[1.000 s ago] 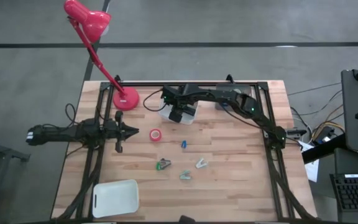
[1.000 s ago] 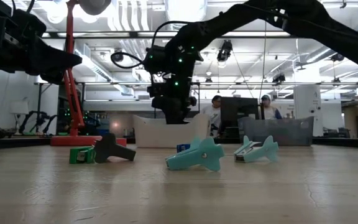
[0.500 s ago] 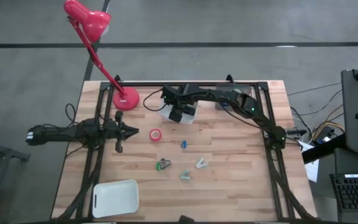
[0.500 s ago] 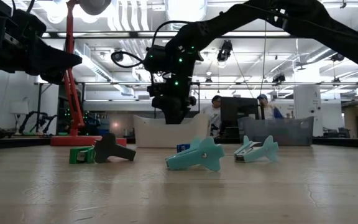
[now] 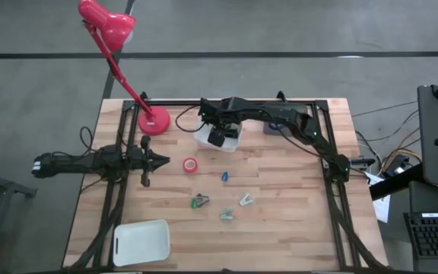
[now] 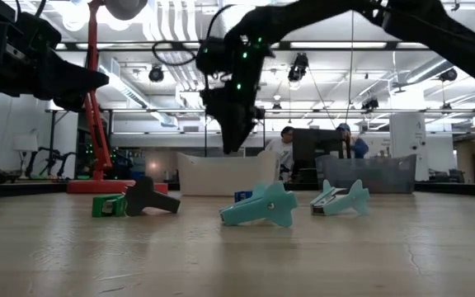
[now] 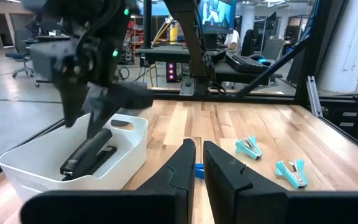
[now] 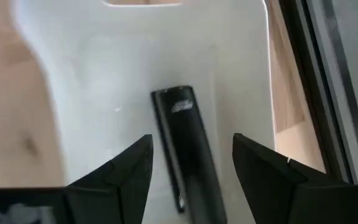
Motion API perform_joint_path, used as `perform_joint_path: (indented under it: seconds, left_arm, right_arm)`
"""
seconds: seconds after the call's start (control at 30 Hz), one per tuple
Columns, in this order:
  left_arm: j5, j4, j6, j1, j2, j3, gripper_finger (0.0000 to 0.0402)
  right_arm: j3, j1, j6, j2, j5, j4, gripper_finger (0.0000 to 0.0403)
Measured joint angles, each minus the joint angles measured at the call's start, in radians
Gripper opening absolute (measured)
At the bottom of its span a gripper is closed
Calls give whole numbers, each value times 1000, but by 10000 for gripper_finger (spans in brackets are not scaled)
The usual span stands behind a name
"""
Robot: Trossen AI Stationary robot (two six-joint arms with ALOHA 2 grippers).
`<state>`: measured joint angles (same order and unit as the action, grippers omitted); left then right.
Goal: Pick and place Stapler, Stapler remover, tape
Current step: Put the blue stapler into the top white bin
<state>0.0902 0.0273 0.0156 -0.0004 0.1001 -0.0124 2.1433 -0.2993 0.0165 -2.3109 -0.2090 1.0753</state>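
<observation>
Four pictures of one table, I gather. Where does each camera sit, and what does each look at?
High: overhead, straight down; both arms show.
Low: table height, looking level; the right gripper hangs above the white bin.
Left wrist: past the shut left gripper towards the bin.
Right wrist: down between open fingers onto the stapler.
Both wrist views share the stapler lying in the bin.

Robotics lab — monitors, office chairs, exposed ceiling ducts

Stapler in white bin, right tool above
</observation>
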Motion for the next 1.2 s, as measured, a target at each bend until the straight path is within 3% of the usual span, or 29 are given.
perform_joint_path:
  seconds: [0.4,0.7,1.2]
  left_arm:
    - [0,0,0,0,0,0,37]
    - [0,0,0,0,0,0,37]
    - [0,0,0,0,0,0,37]
  right_arm:
    - [-19,146,-9,108,55,47,205]
    - [-25,273,-332,90,82,146,203]
    - [-107,337,-339,52,110,116,203]
